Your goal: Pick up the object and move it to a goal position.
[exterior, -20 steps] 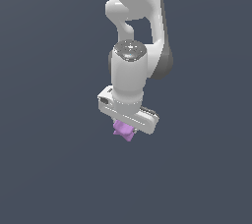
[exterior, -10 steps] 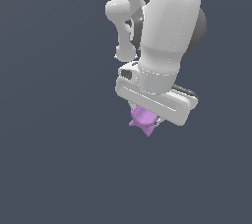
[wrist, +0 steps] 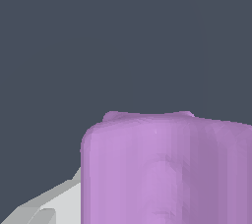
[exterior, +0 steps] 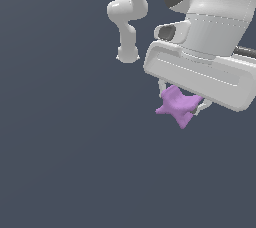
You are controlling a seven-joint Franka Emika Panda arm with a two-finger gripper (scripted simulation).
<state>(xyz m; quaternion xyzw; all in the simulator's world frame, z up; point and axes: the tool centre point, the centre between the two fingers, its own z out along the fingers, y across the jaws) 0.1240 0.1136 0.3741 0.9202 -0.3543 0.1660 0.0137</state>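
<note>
The object [exterior: 177, 105] is a small light-purple lump with rounded star-like lobes. It hangs under my white gripper [exterior: 181, 103], whose fingers close on it from both sides, held up in the air. The wide white hand body hides most of the fingers in the exterior view. In the wrist view the object [wrist: 167, 169] fills the near field as a big purple block, with one grey-white finger [wrist: 49, 203] showing beside it.
Plain dark grey-blue ground fills both views. The arm's white links [exterior: 127, 17] rise behind the hand in the exterior view. No other objects or goal marker show.
The gripper, with the object in it, has come much closer to the exterior camera and moved to that view's right, looming larger each frame. The object stays in the grip.
</note>
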